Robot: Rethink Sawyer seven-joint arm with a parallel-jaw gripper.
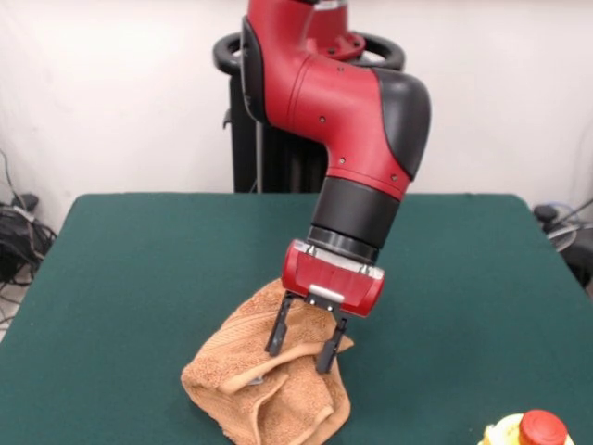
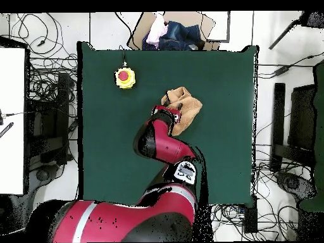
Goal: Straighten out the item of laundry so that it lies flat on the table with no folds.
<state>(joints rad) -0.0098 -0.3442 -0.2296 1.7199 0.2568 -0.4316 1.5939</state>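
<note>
- The towel [image 1: 269, 389] lay crumpled and folded on the green table [image 1: 130, 278], toward its front edge;
- the gripper [image 1: 301, 350] stood over it, jaws open, tips at the cloth.

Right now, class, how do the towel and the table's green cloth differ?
The towel is orange-tan and looped; the table cloth is dark green and smooth. The towel is bunched into folds; the table cloth lies flat. The towel is small, under the open gripper; the table is far wider. Both are fabric.
</note>
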